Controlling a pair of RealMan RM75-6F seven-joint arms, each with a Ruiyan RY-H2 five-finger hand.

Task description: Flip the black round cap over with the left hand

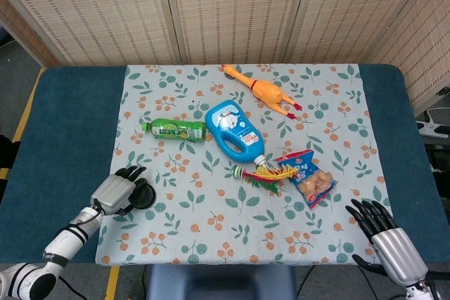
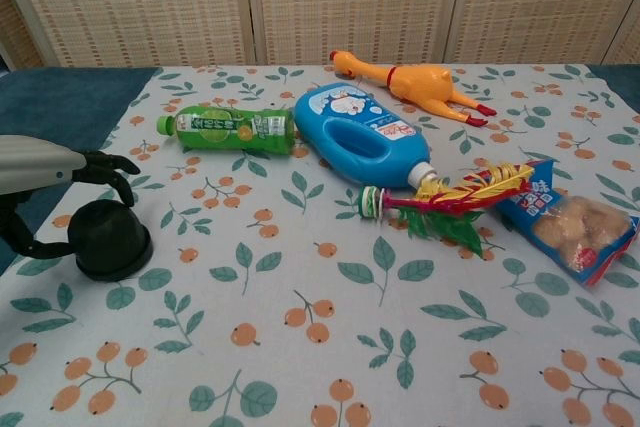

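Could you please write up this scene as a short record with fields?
surface: cloth with leaf-and-fruit print on a blue table
cap: black cap, dome up, near the cloth's left edge
left hand: left hand curled around the cap; firm grip cannot be told
right hand: right hand open, holds nothing, at the near right corner
other items: green bottle, blue jug, rubber chicken, snack bag, feather toy
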